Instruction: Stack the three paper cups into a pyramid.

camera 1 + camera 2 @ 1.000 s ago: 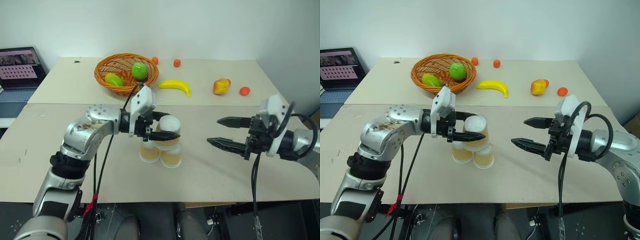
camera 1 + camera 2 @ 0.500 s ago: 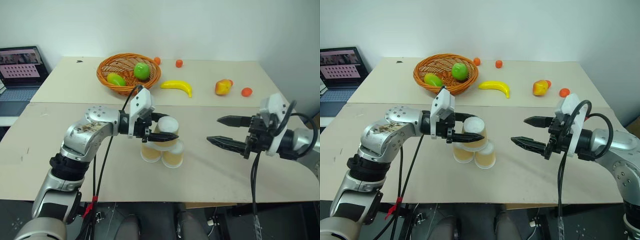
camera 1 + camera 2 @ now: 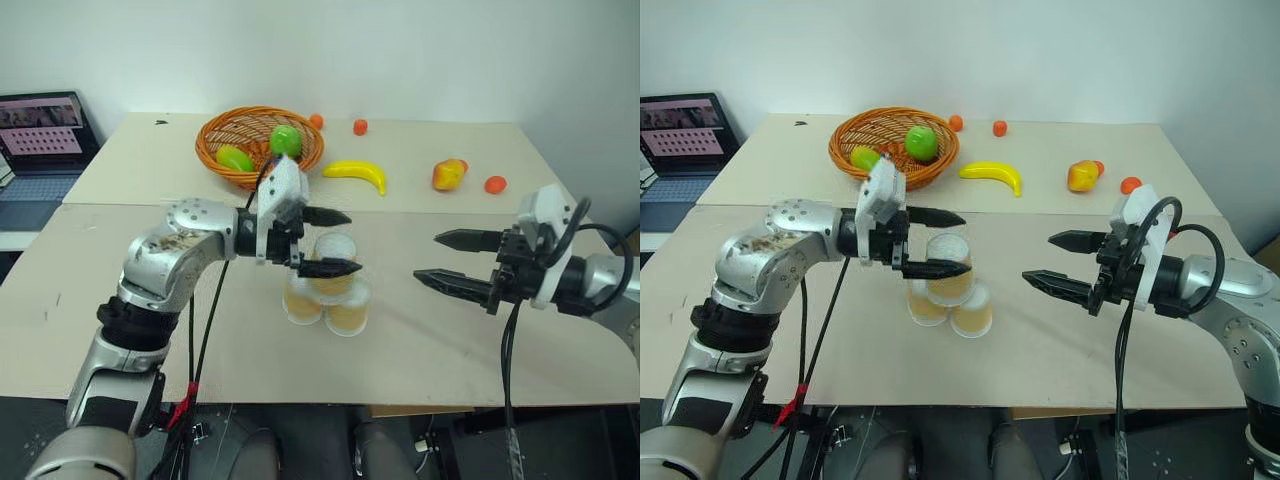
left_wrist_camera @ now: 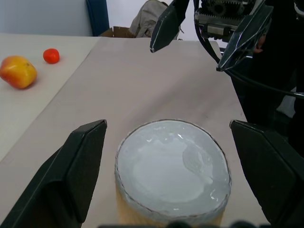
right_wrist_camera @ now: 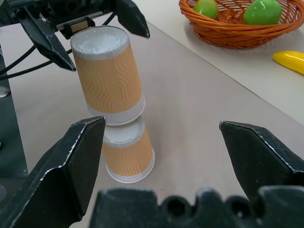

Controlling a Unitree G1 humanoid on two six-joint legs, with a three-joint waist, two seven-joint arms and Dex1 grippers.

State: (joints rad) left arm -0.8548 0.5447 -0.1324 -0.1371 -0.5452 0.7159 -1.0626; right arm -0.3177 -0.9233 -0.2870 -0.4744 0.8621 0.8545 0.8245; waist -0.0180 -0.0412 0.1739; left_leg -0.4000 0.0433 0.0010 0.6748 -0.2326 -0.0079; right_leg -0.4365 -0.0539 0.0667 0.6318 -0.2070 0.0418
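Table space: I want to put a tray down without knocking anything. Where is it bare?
Bare: the table near edge, left of the cups, and the strip between cups and right gripper. Crowded: the far side, with basket, banana and fruits.

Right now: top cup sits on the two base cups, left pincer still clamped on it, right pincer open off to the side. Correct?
Not quite. The left pincer is open: in the left wrist view its fingers stand clear on either side of the top cup. The cup does rest on the two base cups, and the right pincer is open, off to the side.
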